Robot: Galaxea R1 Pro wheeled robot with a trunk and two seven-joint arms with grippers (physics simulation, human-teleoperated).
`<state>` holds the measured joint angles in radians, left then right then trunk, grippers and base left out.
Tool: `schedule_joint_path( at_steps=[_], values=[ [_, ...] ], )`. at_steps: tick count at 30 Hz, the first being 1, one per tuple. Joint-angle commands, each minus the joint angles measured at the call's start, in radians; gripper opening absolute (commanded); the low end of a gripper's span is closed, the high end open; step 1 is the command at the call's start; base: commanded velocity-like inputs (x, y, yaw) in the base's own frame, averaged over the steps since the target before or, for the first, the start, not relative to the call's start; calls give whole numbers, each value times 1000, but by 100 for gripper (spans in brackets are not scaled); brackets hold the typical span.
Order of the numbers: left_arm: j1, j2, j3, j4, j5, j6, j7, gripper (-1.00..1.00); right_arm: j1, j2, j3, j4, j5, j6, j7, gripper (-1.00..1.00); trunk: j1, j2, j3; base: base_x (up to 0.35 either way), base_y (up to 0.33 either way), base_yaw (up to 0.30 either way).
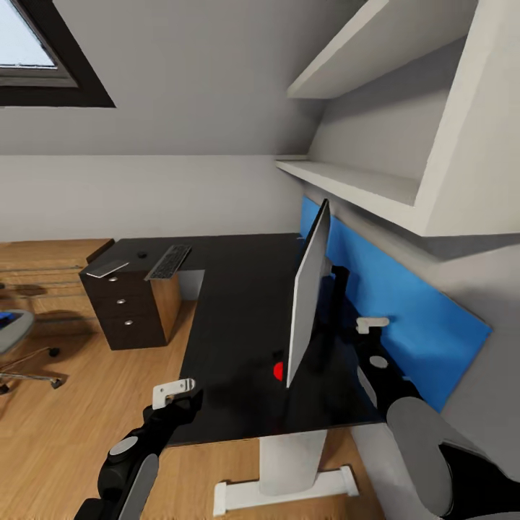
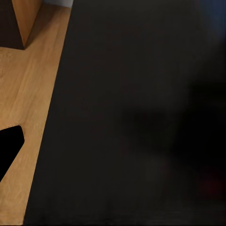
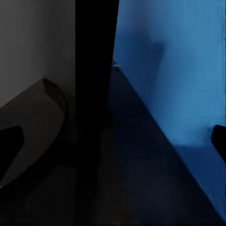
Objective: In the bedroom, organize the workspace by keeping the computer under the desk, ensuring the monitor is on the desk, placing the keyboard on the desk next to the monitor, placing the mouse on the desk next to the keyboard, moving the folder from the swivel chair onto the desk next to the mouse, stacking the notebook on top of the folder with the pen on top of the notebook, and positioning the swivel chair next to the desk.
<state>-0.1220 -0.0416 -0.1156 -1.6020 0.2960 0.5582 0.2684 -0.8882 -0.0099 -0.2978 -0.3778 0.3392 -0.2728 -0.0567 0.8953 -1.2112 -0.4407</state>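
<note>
Bedroom workspace, mid-tidy: I hold the rig at the near corner of the black L-shaped bench (image 1: pixel 238 303), where the thin, flat grey monitor (image 1: pixel 309 289) stands edge-on at centre frame, upright on the bench top in front of the blue wall panel (image 1: pixel 404 303).

My right hand (image 1: pixel 373 325) sits behind the monitor, right of centre, close to its dark stand; my left hand (image 1: pixel 173 391) hovers at the bench's near edge, lower left. I cannot tell whether either hand's fingers are apart or together.

I judge the monitor stiff, top-heavy and fragile at the screen face, so I would take it by the stand or rear housing, never the panel, and slide it rather than lift.

The dark flat keyboard (image 1: pixel 168 261) lies far up the bench, upper left of centre, beside a small dark mouse-like dot (image 1: pixel 141 255) and a thin grey slab (image 1: pixel 108 269) on the dark wooden drawer unit (image 1: pixel 130 310). All look light and rigid.

A grey swivel chair (image 1: pixel 14 339) shows at the left edge, with something blue on its seat.
</note>
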Motion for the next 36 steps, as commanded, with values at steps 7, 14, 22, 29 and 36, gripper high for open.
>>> schedule_joint_path(
  at_steps=[7, 14, 22, 29, 36],
  values=[
    [-1, 0, -1, 1, 9, 2, 9, 100, 209, 119, -7, -477, 7, 400, -7, 100, -1, -1, -1, -334, 60, 0],
    [-1, 0, -1, 2, 9, 2, 9, 100, 321, 184, -3, -664, 4, 455, -29, 100, -1, -1, -1, -284, 192, 0],
    [-1, 0, -2, 26, 11, 2, 8, 100, 386, 184, 30, -750, 4, 436, -31, 100, -1, -1, -1, -87, 300, 0],
    [-1, 0, -3, 36, 9, 2, 8, 100, 441, 184, 80, -781, 5, 321, -34, 100, -1, -1, -1, -4, 325, 0],
    [-1, -1, -4, 37, 9, 0, 10, 100, 475, 184, 132, -785, 6, 251, -33, 100, -1, -1, -1, 0, 122, 0]
  ],
)
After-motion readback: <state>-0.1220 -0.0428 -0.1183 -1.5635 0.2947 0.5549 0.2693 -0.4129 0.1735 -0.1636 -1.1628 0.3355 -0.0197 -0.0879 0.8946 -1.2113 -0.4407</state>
